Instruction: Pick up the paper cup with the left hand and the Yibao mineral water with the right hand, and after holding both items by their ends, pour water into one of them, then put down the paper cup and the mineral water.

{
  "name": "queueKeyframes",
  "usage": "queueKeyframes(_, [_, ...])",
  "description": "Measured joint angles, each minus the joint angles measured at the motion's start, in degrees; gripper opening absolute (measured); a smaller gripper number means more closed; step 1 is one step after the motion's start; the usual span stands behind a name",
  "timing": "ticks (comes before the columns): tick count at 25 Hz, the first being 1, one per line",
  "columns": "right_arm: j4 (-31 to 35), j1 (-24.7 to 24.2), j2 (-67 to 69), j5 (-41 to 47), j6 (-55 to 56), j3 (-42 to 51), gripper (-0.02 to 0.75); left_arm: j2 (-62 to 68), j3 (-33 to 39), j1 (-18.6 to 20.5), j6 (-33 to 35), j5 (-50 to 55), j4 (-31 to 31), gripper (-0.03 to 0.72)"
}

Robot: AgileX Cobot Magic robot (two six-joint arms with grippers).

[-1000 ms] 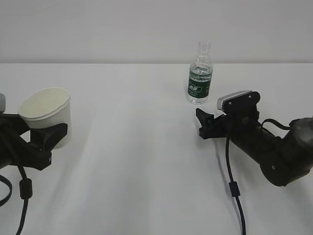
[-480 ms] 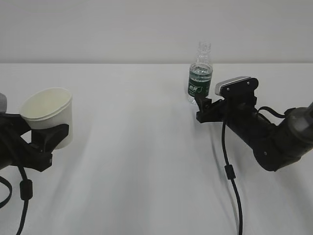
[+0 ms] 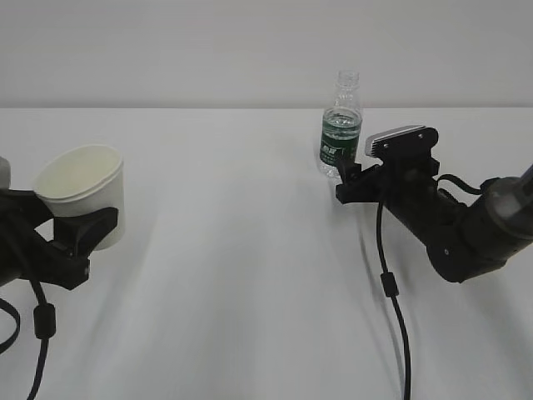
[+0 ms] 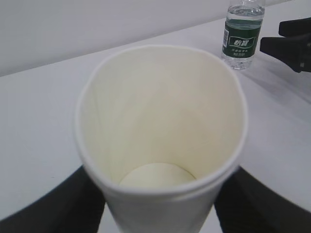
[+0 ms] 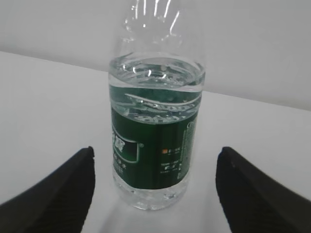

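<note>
Left pincer (image 3: 79, 237) grips the paper cup (image 3: 83, 196) low on its wall, tilted, clear of the worktop (image 3: 233, 250). We judge that half of the pickup done. Right pincer (image 5: 155, 189) stands released, its fingers either side of the Yibao mineral water (image 5: 155, 145), not touching. Next it must advance, then clamp. The right wrist view best shows the waterline; only the left wrist view shows the cup empty.
</note>
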Motion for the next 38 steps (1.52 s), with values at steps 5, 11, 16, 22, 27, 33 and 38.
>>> queueKeyframes(5, [0.34, 0.0, 0.23, 0.38, -1.66, 0.0, 0.59, 0.0, 0.0, 0.0, 0.0, -0.26, 0.0, 0.468])
queueKeyframes(11, [0.34, 0.0, 0.23, 2.21, -1.54, -0.12, 0.603, 0.0, 0.0, 0.0, 0.0, -0.36, 0.23, 0.468])
queueKeyframes(16, [0.34, 0.0, 0.23, 7.77, -0.84, -1.88, 0.68, 0.0, 0.0, 0.0, 0.0, -0.53, 0.43, 0.468])
queueKeyframes(22, [0.34, 0.0, 0.23, 8.25, 0.09, -2.94, 0.69, 0.0, 0.0, 0.0, 0.03, -0.53, 0.43, 0.47])
queueKeyframes(27, [-0.57, 0.0, 0.26, 8.52, 1.36, -3.4, 0.69, 0.0, 0.0, 0.0, 0.03, -0.53, 0.43, 0.469])
queueKeyframes(33, [-2.24, 0.0, 2.59, 8.61, 3.71, -5.84, 0.69, 0.0, 0.0, 0.0, 0.03, -0.62, 0.56, 0.468])
queueKeyframes(38, [-2.33, 0.0, 4.37, 8.1, 4.38, -6.41, 0.689, 0.0, 0.0, 0.0, 0.03, -0.62, 0.56, 0.468])
